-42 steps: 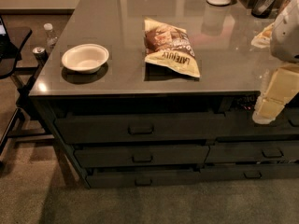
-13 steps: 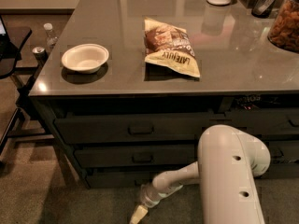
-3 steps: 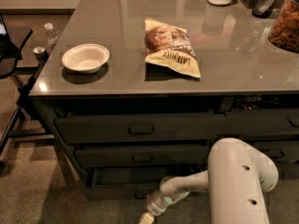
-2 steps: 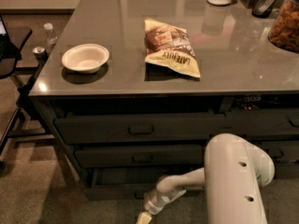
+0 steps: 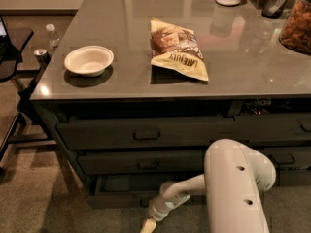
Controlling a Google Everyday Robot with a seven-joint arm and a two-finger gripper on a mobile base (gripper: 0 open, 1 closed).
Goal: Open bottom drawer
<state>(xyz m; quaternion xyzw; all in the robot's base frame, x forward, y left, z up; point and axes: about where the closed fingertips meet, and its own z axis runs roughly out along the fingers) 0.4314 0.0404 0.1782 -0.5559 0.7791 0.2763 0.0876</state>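
The grey counter (image 5: 243,57) fills most of the camera view, with stacks of dark drawers under it. The robot's white arm (image 5: 238,188) stands in front of the right part of the left stack and reaches down and to the left, towards the floor.

In this stack the top drawer (image 5: 146,132) and the middle drawer (image 5: 141,163) are flush and closed. The bottom drawer (image 5: 116,198) is the lowest one. It stands a little out of the cabinet, so a strip of its shallow dark interior shows under the middle drawer. Its long axis runs left to right, parallel to the counter edge, and its slim front faces the camera.

The gripper (image 5: 148,225) is at the bottom edge of the view, just in front of the middle of this drawer front and a little below it, with its yellowish tip pointing down and to the left. It is open, but it cannot be told whether it touches the drawer handle, which the wrist covers.

On the counter lie a bag of chips (image 5: 177,50) near the middle and a white bowl (image 5: 89,60) to its left, well apart. A jar of snacks (image 5: 297,21) stands at the right edge.
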